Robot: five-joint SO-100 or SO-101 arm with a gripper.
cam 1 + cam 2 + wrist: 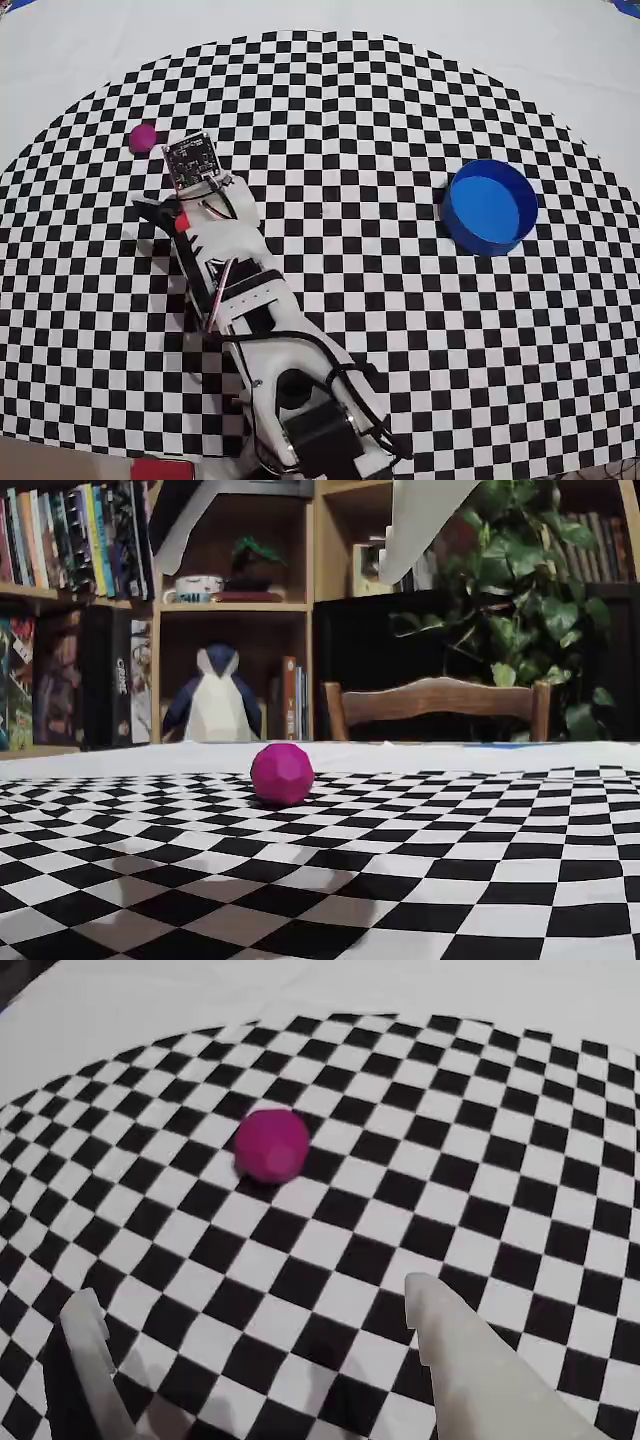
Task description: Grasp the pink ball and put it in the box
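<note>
The pink ball (143, 137) lies on the checkered mat near its upper-left edge in the overhead view. In the wrist view the pink ball (271, 1144) sits a few squares ahead of my gripper (250, 1295), slightly left of centre. The gripper is open, its two white fingers (445, 1345) set wide apart with only mat between them. From the low fixed view the ball (282, 773) rests on the mat, and the gripper (270, 572) hangs above it, clear of the ball. The blue round box (490, 207) stands empty far to the right in the overhead view.
The white arm (235, 260) reaches from the bottom centre toward the upper left across the checkered mat (360, 120). White tabletop surrounds the mat. Behind the table, the fixed view shows a chair back (435, 700), bookshelves and a plant.
</note>
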